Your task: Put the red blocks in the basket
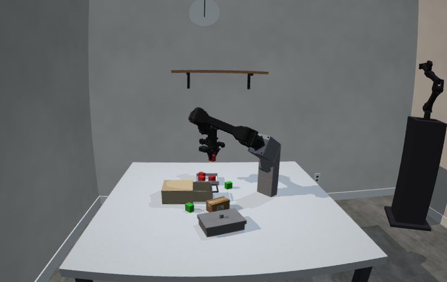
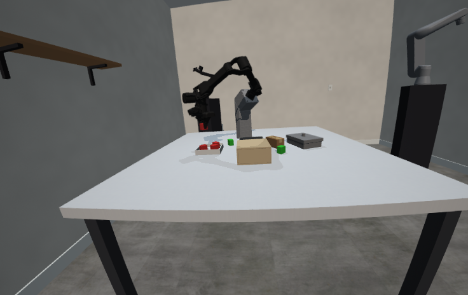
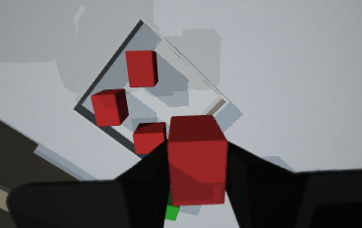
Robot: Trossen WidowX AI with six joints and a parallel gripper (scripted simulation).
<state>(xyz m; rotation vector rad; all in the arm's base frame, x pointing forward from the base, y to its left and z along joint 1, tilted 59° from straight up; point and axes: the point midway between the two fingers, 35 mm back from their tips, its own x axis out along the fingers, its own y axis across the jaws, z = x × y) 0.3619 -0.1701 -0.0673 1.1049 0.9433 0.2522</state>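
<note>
My gripper [image 1: 212, 158] [image 2: 203, 126] [image 3: 193, 143] is shut on a red block and holds it in the air above the basket's far right part. The basket [image 1: 214, 182] [image 2: 208, 152] [image 3: 109, 63] stands upright on the table. Inside it lie three red blocks, which show in the wrist view at the top [image 3: 142, 69], at the left [image 3: 108, 109] and near the fingers [image 3: 149, 142]. The tan drawer unit [image 1: 177, 196] [image 2: 253, 154] stands beside the basket with its drawer [image 1: 202, 196] pulled open. The grey box [image 1: 222, 229] [image 2: 303, 144] has its lid on; its inside is hidden.
One green block [image 1: 228, 185] [image 2: 230, 142] [image 3: 172, 211] lies near the basket. Another green block [image 1: 189, 207] [image 2: 281, 149] lies beside the drawer unit. A brown cardboard carton [image 1: 217, 203] [image 2: 275, 142] stands between the drawer and the grey box.
</note>
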